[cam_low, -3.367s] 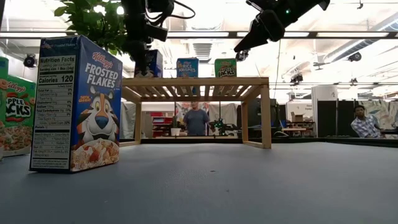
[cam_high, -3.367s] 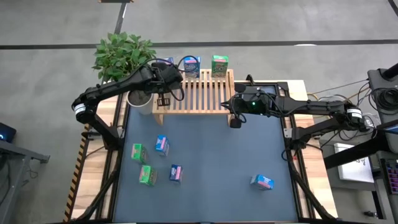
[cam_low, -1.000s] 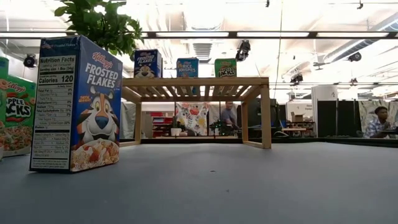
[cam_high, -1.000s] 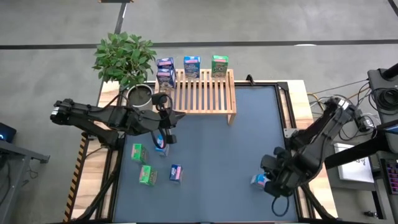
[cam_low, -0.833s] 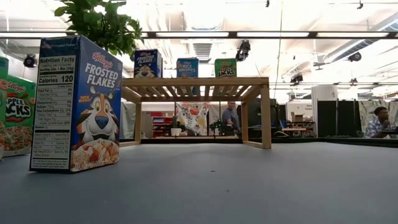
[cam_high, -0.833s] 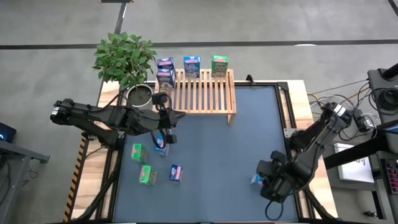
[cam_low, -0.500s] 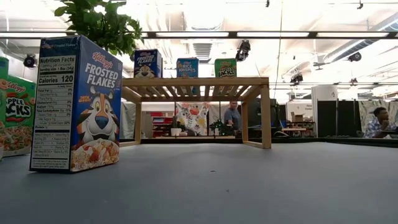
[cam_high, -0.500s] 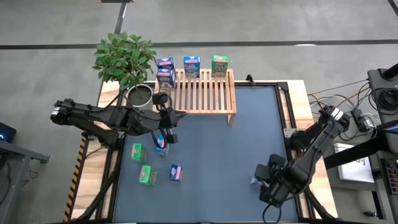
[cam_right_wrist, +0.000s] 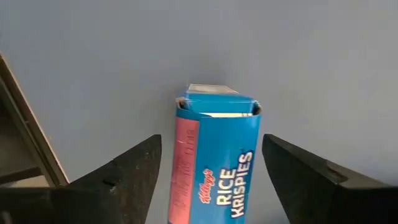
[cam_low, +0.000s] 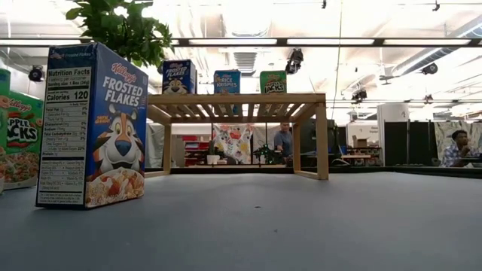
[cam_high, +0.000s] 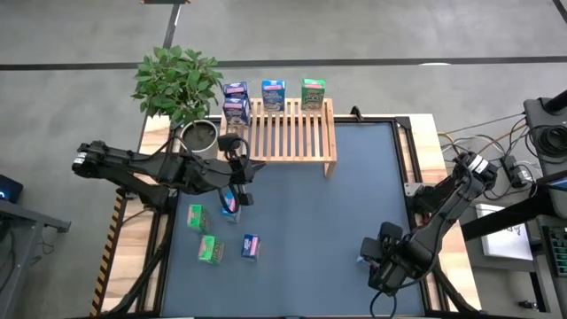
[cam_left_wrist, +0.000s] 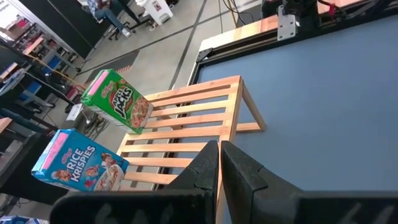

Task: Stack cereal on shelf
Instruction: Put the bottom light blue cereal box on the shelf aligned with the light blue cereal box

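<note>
A blue Rice Krispies cereal box lies flat on the grey mat near the table's near right corner. My right gripper hangs over it, pointing down and open, one finger on each side of the box and clear of it. In the high view the right gripper covers most of that box. My left gripper is shut and empty above the mat, just in front of the wooden shelf. Several cereal boxes stand on the shelf's far edge, among them a blue one and a green one.
Loose boxes lie on the mat's left half: blue, green, green, blue. A potted plant stands at the far left corner. The low view shows a Frosted Flakes box close by. The mat's middle is bare.
My right gripper has come down and shifted toward the table's near edge and a little to the right, until it hangs over the blue box on the mat. The box has not moved.
</note>
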Tool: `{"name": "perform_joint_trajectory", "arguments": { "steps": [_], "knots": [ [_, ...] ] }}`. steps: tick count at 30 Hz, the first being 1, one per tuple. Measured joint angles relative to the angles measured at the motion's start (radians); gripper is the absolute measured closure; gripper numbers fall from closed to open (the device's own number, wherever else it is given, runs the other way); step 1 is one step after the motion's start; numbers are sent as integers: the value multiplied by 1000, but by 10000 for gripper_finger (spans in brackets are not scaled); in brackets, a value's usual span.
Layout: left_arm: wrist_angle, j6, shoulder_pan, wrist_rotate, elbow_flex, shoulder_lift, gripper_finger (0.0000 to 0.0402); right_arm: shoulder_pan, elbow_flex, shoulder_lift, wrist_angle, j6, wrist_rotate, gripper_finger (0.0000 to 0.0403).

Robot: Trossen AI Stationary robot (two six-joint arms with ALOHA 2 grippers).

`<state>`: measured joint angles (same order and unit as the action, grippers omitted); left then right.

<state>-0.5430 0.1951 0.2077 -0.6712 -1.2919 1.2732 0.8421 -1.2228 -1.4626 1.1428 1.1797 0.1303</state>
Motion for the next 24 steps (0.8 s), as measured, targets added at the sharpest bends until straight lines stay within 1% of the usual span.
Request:
{"name": "perform_joint_trajectory", "arguments": {
  "steps": [7, 12, 20, 24],
  "knots": [
    [1, -5, 0, 0, 0, 0, 400, -3, 0, 9, 0, -3, 0, 208],
    [0, -5, 0, 0, 0, 2, 400, -5, 0, 9, -3, -4, 1, 243],
    [-5, 7, 1, 0, 0, 2, 400, -23, -3, 16, -2, -16, 1, 278],
    [-5, 23, 1, 0, 0, 2, 400, -67, -49, 24, 1, -84, 0, 286]
  ]
}}
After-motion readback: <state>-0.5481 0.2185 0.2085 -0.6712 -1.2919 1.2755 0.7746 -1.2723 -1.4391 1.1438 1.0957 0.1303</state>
